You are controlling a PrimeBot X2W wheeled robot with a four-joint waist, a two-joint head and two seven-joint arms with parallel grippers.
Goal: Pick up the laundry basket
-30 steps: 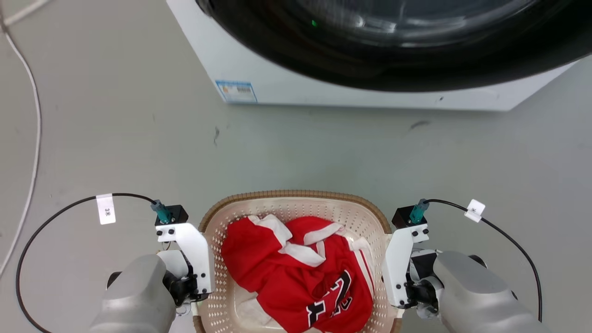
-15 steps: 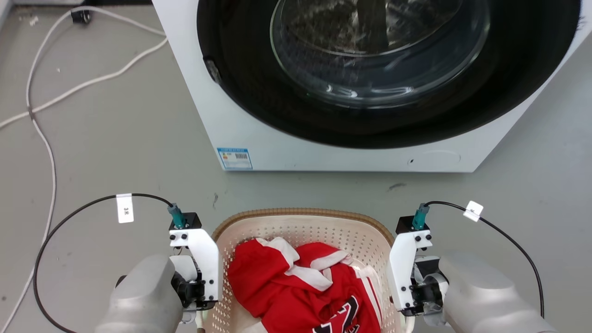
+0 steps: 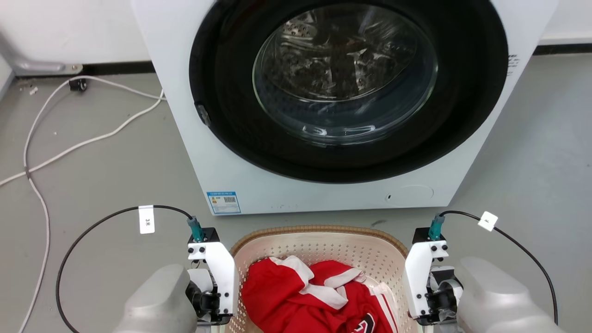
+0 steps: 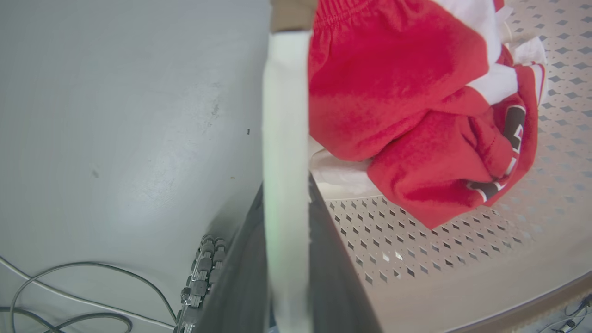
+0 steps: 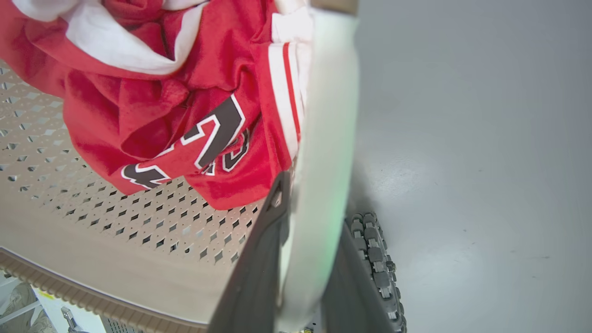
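Left gripper point(image 4: 286, 189): closed on the basket point(image 3: 319, 243) wall, one finger on each face.
Right gripper point(image 5: 319, 203): clamped likewise on the opposite wall.
Basket: held between both grippers; red jersey point(image 3: 296, 296) inside.

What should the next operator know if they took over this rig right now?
Left gripper: shut on the left wall of the basket, one finger inside, one outside.
Right gripper: shut on the right wall in the same way.
Basket: between the two arms, in front of the washer, with a red jersey inside.
Done: both sides are gripped.
Left: lift it level. It is already off the floor.
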